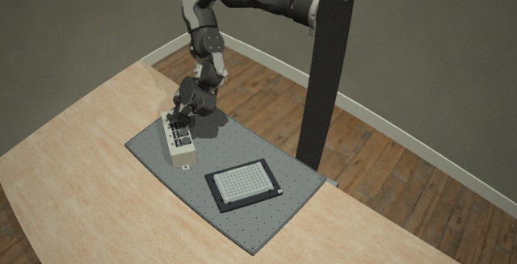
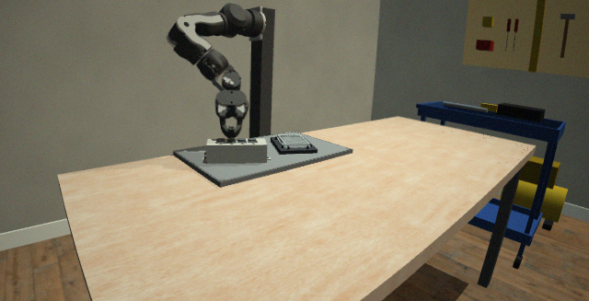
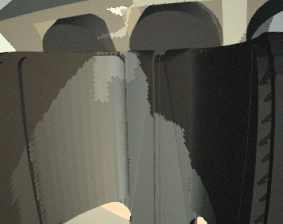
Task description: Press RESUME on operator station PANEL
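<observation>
Over PANEL on the bench, the pincer hangs pressed together and empty, a blunt tip for pushing RESUME; plate M06 rests apart.

Closed gripper hides the button box's far end from above; wrist view: fingers fill the frame, button labels out of sight, third button cut off at 2 o'clock.
</observation>
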